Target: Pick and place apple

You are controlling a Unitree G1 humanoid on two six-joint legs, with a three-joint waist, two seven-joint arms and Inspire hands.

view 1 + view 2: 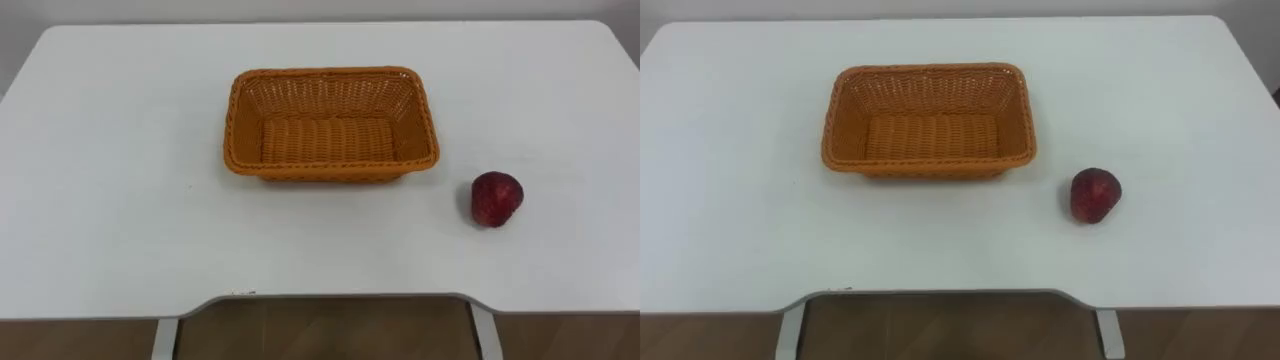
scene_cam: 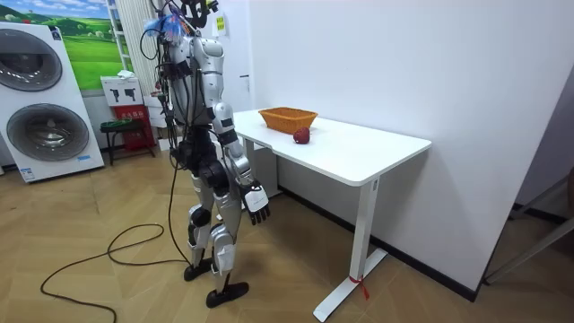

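Observation:
A dark red apple (image 1: 496, 198) lies on the white table (image 1: 120, 200), to the right of an orange wicker basket (image 1: 331, 162) and a short way apart from it. The basket is empty and stands at the middle of the table, toward the far edge. In the room view I stand at the table's near edge facing it, with the apple (image 2: 301, 135) and the basket (image 2: 287, 117) in front of me. My right hand (image 2: 257, 202) hangs at my side below the tabletop, fingers relaxed and holding nothing.
The table stands against a white wall (image 2: 377, 63). Its front edge has a shallow cut-out (image 1: 330, 300) where I stand. Washing machines (image 2: 45, 108) and a small stool (image 2: 121, 135) are behind me on the wooden floor.

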